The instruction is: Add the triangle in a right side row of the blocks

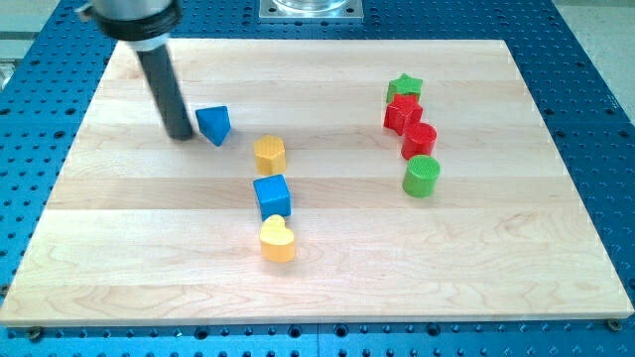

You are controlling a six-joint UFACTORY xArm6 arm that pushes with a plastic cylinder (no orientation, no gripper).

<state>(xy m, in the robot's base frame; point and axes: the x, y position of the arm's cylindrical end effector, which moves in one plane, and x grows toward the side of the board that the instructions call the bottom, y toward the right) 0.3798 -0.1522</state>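
Blue triangle (213, 124) is the block the task concerns, and it lies on the wooden worktop (327, 288) just beside my tip (181, 135), on the side of the tip toward the view's right. I cannot tell if the two already touch; the gap, if any, is very small. This arm carries no hand, only the dark rod, so there is nothing to be apart, together or clamped on a block; it can only push.

I judge the tip stands on this side of the triangle for a reason: the row to be joined is far from the tip toward the view's right, so a push must come from the opposite side of the block.

That row holds the green star (404, 86), the red star-like block (402, 112), the red cylinder (420, 139) and the green cylinder (422, 176), close together and running slightly slanted toward the view's bottom.

Between the tip and the row, lower in the view, a second line stands: the yellow hexagon-like block (269, 154), the blue cube (272, 195) and the yellow heart (278, 238). The yellow hexagon-like block is near the triangle, so a straight push toward the right should probably pass above it, otherwise it may be disturbed.

The triangle is well apart from the right row, so most of the task remains.
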